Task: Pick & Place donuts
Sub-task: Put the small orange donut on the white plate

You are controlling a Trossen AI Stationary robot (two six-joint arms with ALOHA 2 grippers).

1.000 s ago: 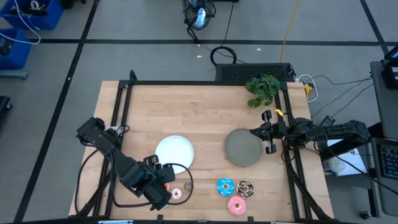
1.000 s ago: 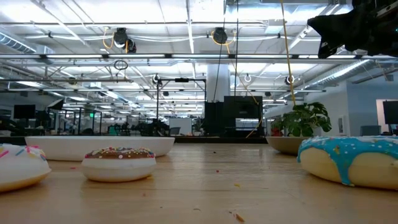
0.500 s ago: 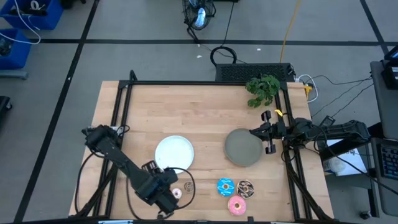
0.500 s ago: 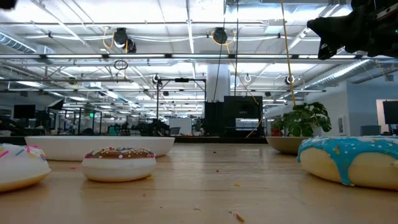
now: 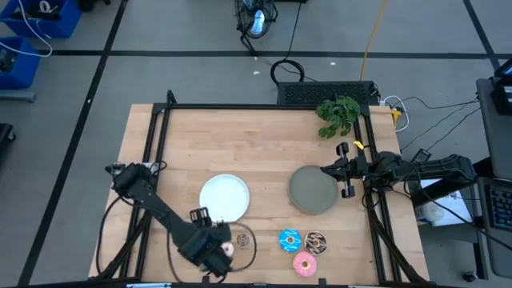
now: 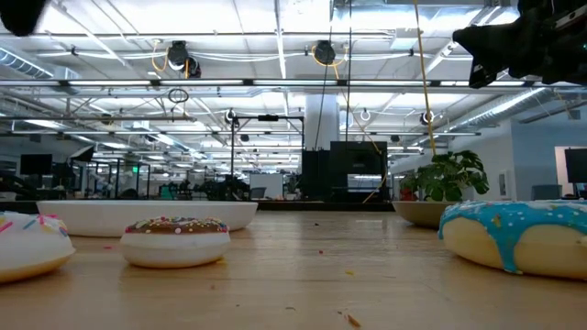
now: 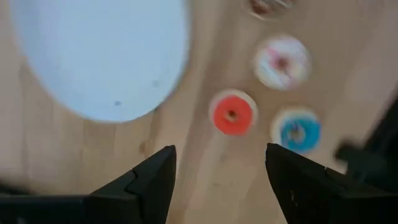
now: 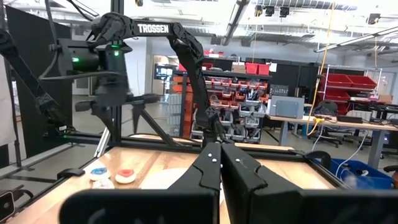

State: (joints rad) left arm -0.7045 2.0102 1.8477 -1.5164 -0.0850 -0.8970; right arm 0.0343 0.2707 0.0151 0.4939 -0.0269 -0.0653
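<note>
White plate [image 5: 225,194] beside tiny donuts [image 7: 232,114]

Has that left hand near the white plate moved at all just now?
Yes. In the high view the left hand slid toward the table's near edge, away from the white plate.

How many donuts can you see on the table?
7. Three larger clustered together: blue, brown sprinkled, pink. Four tiny below the left gripper: red, small blue, pink-white, and brown, partly cut off.
</note>
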